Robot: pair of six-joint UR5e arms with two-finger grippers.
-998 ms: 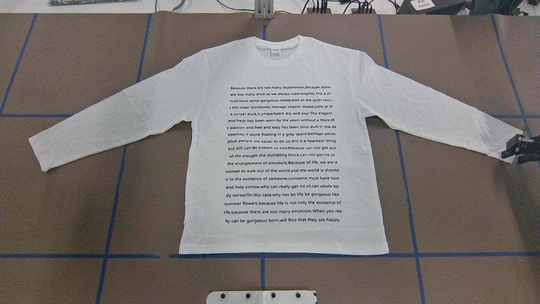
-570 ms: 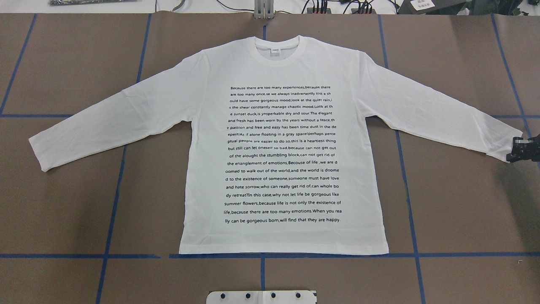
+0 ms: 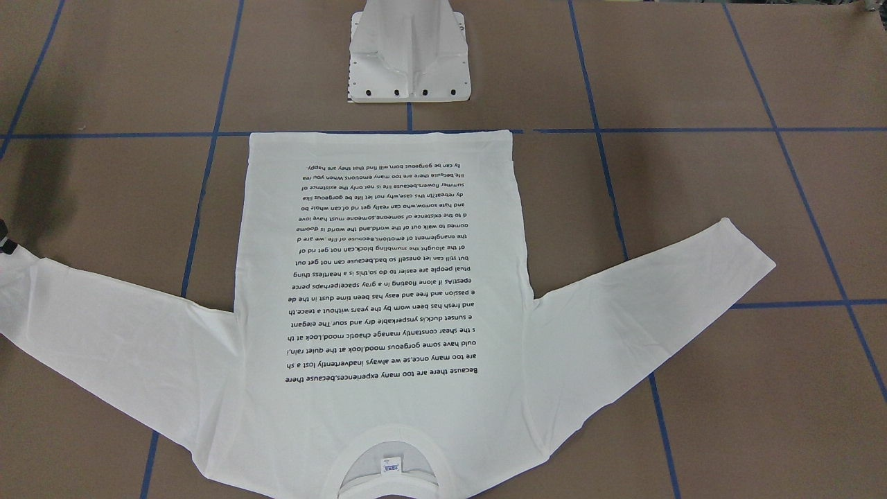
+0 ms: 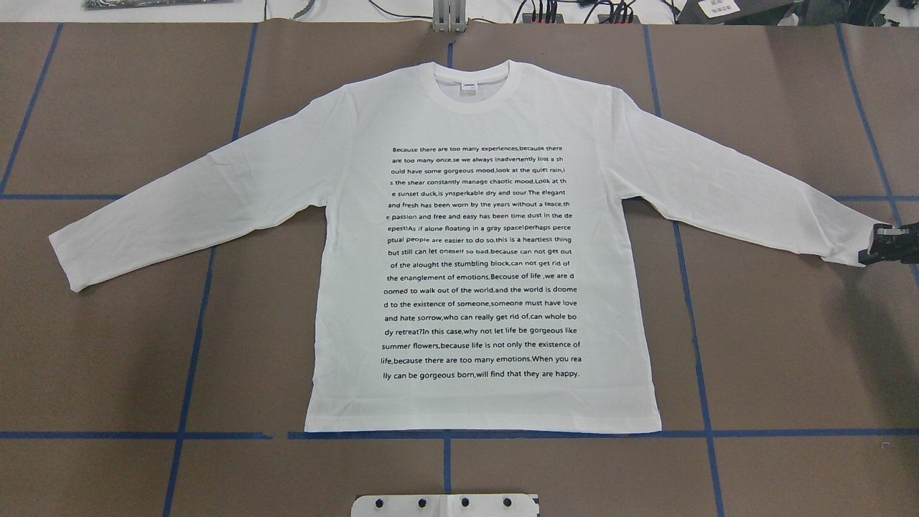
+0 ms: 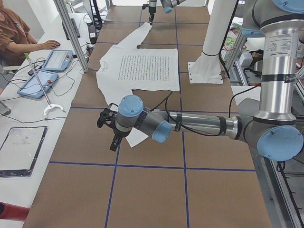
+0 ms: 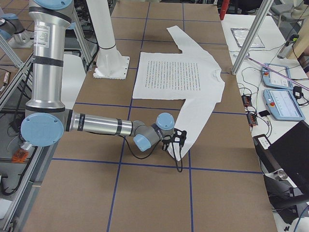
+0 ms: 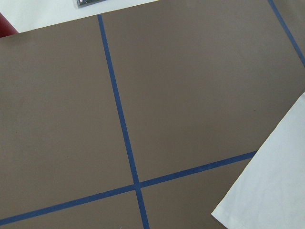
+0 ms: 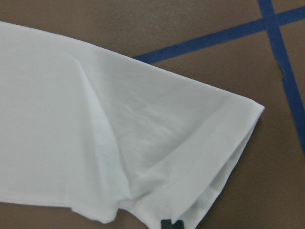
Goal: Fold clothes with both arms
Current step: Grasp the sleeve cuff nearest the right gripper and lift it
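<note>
The white long-sleeved T-shirt lies flat and face up on the brown table, sleeves spread, black text showing, collar at the far edge. My right gripper is at the end of the shirt's right-hand sleeve. It is shut on the cuff, and the cloth gathers in folds toward the fingertips. It also shows at the front-facing view's left edge. My left gripper shows only in the exterior left view, just off the other cuff. It is open.
The white metal pedestal stands at the robot's side of the table, just beyond the shirt's hem. Blue tape lines cross the table. An operator sits at a side desk with tablets.
The right gripper's fingers have closed on the sleeve cuff. The cuff end has narrowed and shifted slightly toward the far side. The rest of the shirt has not moved.
</note>
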